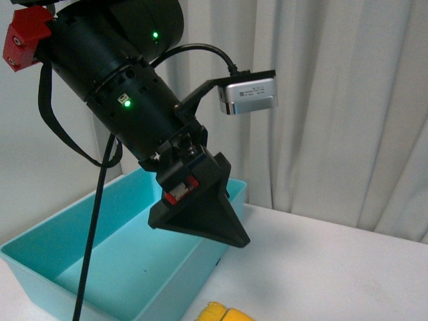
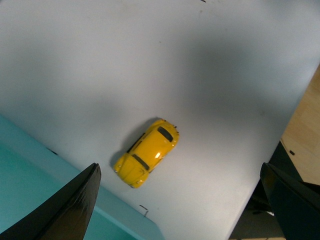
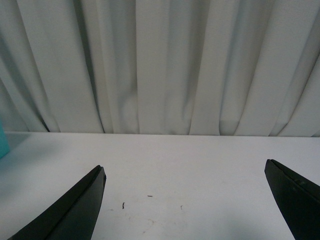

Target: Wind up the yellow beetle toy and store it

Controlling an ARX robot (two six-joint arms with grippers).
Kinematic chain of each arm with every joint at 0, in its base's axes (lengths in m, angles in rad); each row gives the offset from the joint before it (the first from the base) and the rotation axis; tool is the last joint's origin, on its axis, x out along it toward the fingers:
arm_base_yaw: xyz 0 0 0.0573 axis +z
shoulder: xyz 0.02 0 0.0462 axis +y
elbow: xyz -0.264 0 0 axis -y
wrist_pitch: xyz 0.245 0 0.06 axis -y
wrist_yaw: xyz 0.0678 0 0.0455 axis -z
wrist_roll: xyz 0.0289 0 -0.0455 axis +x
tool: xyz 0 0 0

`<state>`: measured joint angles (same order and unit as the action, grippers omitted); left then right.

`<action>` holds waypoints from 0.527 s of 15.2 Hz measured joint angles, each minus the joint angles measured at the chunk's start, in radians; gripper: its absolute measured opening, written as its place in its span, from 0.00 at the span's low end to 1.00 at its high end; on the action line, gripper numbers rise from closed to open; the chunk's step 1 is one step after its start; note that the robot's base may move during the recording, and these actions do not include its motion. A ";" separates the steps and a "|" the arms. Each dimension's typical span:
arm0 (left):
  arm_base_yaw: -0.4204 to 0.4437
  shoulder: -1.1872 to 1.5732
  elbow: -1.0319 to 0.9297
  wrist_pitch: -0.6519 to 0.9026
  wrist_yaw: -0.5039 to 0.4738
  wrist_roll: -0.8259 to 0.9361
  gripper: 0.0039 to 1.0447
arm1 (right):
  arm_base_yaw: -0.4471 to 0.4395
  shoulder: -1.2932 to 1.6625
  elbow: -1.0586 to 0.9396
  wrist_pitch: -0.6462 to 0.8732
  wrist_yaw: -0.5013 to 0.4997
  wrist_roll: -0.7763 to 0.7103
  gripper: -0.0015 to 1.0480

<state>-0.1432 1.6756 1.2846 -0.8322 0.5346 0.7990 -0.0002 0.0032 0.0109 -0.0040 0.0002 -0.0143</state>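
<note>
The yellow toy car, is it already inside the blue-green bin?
No, the yellow beetle toy sits on the white table, just outside the teal bin wall.

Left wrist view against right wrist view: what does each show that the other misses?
Only the left wrist view shows the yellow beetle toy, roof up on the table beside the teal bin. Only the right wrist view shows the curtain. Both show the white table and their own arm's open tool: the left tool and the right tool.
</note>
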 joint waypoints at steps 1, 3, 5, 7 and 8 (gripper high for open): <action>-0.031 -0.001 -0.036 0.022 -0.003 -0.008 0.94 | 0.000 0.000 0.000 0.000 0.000 0.000 0.94; -0.060 0.019 -0.069 0.121 -0.049 -0.014 0.94 | 0.000 0.000 0.000 0.000 0.000 0.000 0.94; -0.061 0.055 -0.079 0.170 -0.051 -0.023 0.94 | 0.000 0.000 0.000 0.000 0.000 0.000 0.94; -0.078 0.085 -0.102 0.181 -0.045 -0.025 0.94 | 0.000 0.000 0.000 0.000 0.000 0.000 0.94; -0.098 0.101 -0.117 0.201 -0.055 -0.016 0.94 | 0.000 0.000 0.000 0.000 0.000 0.000 0.94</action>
<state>-0.2409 1.7771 1.1671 -0.6312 0.4793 0.7834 -0.0002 0.0032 0.0109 -0.0036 0.0006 -0.0143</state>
